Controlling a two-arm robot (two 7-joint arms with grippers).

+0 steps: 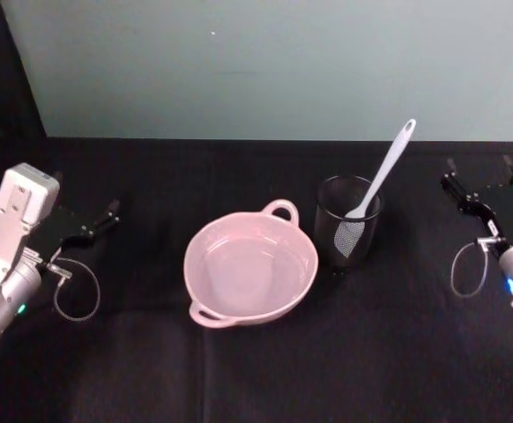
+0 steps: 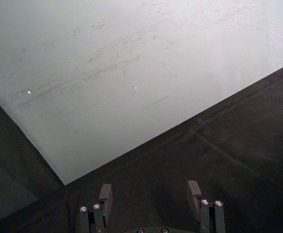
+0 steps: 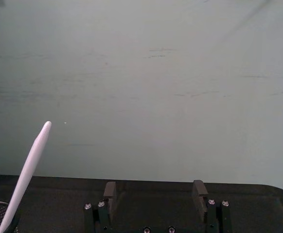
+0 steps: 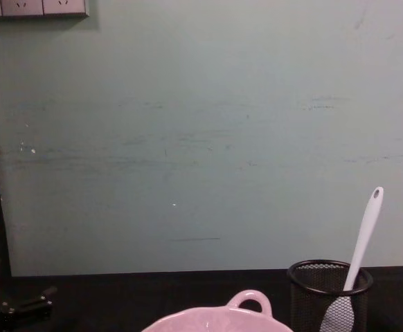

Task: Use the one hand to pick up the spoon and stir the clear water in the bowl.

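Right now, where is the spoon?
In the head view the spoon stands blade-down in the black mesh cup, right of the pink bowl, handle leaning toward the right tool.

In the chest view the bowl (image 4: 219, 319) is cut by the bottom edge, so just its far rim and loop handle show. The mesh cup (image 4: 329, 294) is cut there too, and the spoon (image 4: 359, 252) blade reads dimly through the mesh. In the right wrist view the spoon's handle runs off the bottom edge beside a sliver of the cup. In the left wrist view the bowl is a pale sliver at the edge. In the head view the right claw (image 1: 484, 189) is partly cut by the frame.
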